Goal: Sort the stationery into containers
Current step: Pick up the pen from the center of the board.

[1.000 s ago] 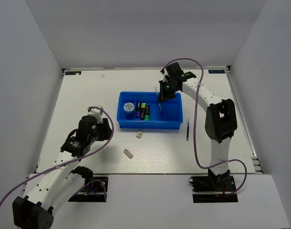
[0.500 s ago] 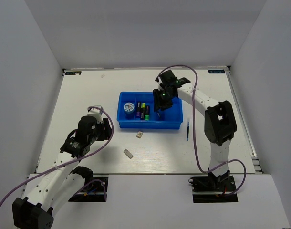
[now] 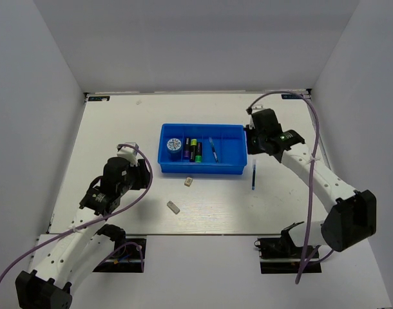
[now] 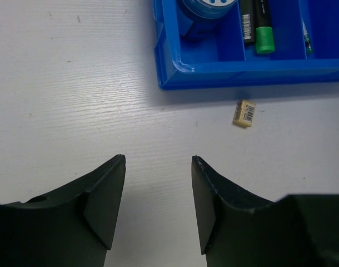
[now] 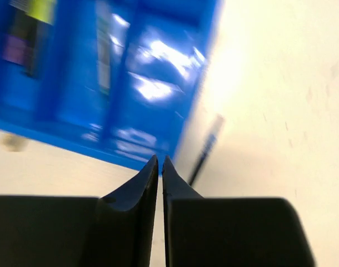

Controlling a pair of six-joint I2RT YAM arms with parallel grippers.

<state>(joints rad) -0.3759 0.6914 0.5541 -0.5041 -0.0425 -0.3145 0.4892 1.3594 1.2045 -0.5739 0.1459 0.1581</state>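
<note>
The blue tray (image 3: pixel 234 168) holds a blue-and-white disc (image 3: pixel 173 144) in its left compartment, three black markers (image 3: pixel 192 150) beside it and a thin blue pen (image 3: pixel 213 148) in the third. Another blue pen (image 3: pixel 254 175) lies on the table right of the tray. One beige eraser (image 3: pixel 189 182) lies just in front of the tray, a second (image 3: pixel 173 206) nearer me. My left gripper (image 4: pixel 158 161) is open and empty over bare table, short of the eraser (image 4: pixel 244 113) and tray (image 4: pixel 242 72). My right gripper (image 5: pixel 160 161) is shut and empty at the tray's right end (image 5: pixel 130 83), beside the blurred loose pen (image 5: pixel 205 150).
White walls enclose the table on three sides. The right arm (image 3: pixel 312 170) reaches along the table's right side, and the left arm (image 3: pixel 113 183) lies at the front left, with purple cables looping over both.
My right gripper has swung from over the tray to beyond its right end. A blue pen now lies in the third compartment. The left arm has barely moved.
</note>
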